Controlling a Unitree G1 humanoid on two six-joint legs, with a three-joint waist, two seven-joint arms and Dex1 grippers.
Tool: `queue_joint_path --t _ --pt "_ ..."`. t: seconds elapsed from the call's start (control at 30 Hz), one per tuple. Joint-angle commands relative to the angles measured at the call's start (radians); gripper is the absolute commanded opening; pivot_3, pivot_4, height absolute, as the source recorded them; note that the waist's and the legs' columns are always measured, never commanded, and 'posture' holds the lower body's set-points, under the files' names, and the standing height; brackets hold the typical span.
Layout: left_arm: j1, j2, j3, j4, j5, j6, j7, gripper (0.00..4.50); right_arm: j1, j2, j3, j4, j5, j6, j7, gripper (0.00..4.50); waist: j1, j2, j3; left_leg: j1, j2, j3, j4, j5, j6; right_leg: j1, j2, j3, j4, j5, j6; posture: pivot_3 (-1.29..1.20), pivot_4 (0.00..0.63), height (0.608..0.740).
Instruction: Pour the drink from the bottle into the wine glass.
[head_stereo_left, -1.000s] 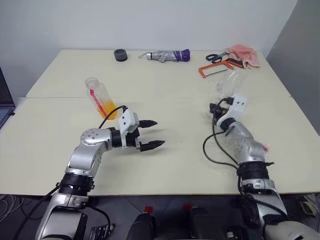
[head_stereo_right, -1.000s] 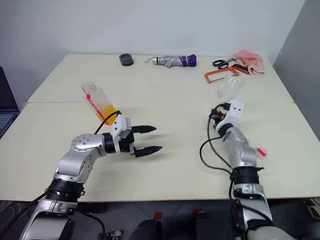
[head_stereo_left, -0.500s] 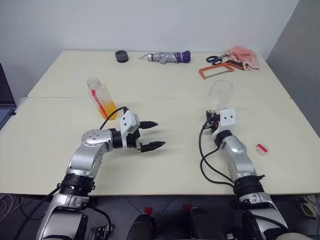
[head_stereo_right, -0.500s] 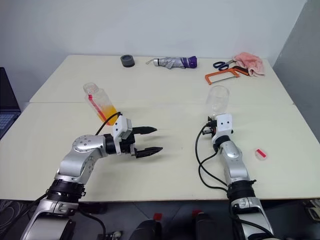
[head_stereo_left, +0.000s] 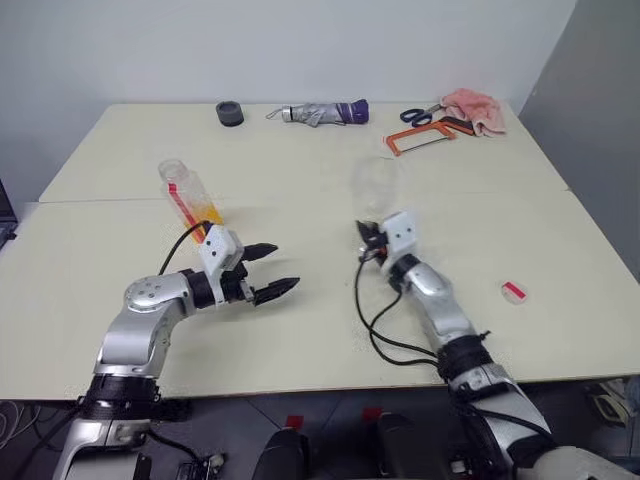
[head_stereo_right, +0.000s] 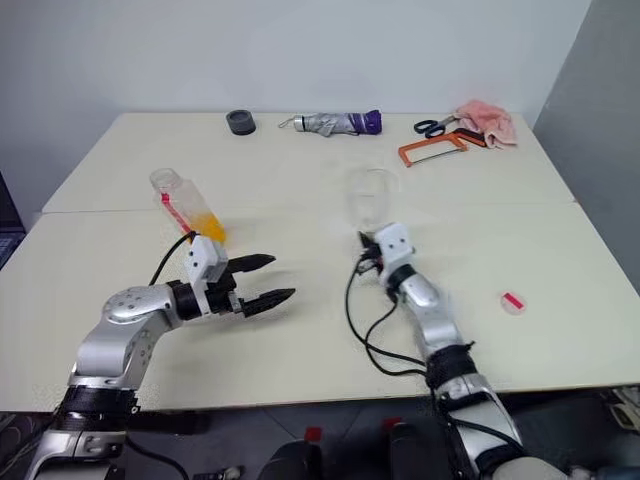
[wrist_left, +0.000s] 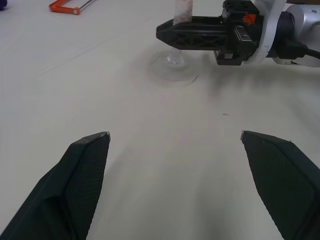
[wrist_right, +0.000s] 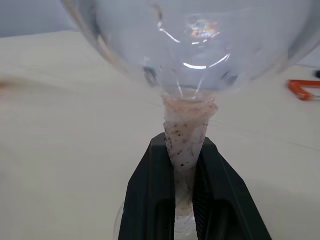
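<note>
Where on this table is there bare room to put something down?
Bare table lies right of the wine glass, except for a small red-and-white disc, and between bottle and glass. The far edge is crowded: tape roll, umbrella, scissors, saw, pink cloth.

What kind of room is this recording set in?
Probably a lab or office test space: plain pale tables against a bare white wall, with a hacksaw, scissors and folded umbrella laid out.
</note>
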Motion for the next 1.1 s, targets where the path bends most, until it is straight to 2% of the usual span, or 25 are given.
queue_joint_path --t 0.03,0.33,0.77,1.1 --pt "0.034 0.034 0.056 -0.093 -0.039 0.03 0.022 4.5 -0.081 0.047 0.02 0.096 -0.007 -0.071 0.057 0.15 0.001 0.0 0.0 0.0 0.001 0.0 0.0 0.0 0.0 0.0 0.0 0.0 0.0 0.0 0.0 0.0 0.15 0.74" --pt "0.093 0.077 0.119 -0.208 -0.087 0.106 0.073 4.5 -0.137 0.129 0.037 0.289 -0.033 -0.182 0.134 0.15 0.01 0.0 0.0 0.0 -0.003 -0.001 0.0 0.0 0.0 0.001 -0.004 0.0 -0.001 0.0 0.0 0.0 0.15 0.74" --pt "0.127 0.139 0.198 -0.315 -0.182 0.195 0.084 4.5 -0.138 0.135 0.026 0.324 -0.04 -0.205 0.143 0.15 0.005 0.0 0.0 0.0 -0.002 -0.001 0.0 0.0 0.0 0.001 -0.003 0.0 0.0 0.0 0.0 0.0 0.15 0.74" --pt "0.064 0.155 0.203 -0.325 -0.199 0.199 0.095 4.5 -0.133 0.148 0.015 0.325 -0.034 -0.203 0.139 0.15 0.004 0.0 0.0 0.0 -0.002 0.0 0.0 0.0 -0.001 0.001 -0.002 0.0 0.0 0.0 0.0 0.0 0.15 0.74"
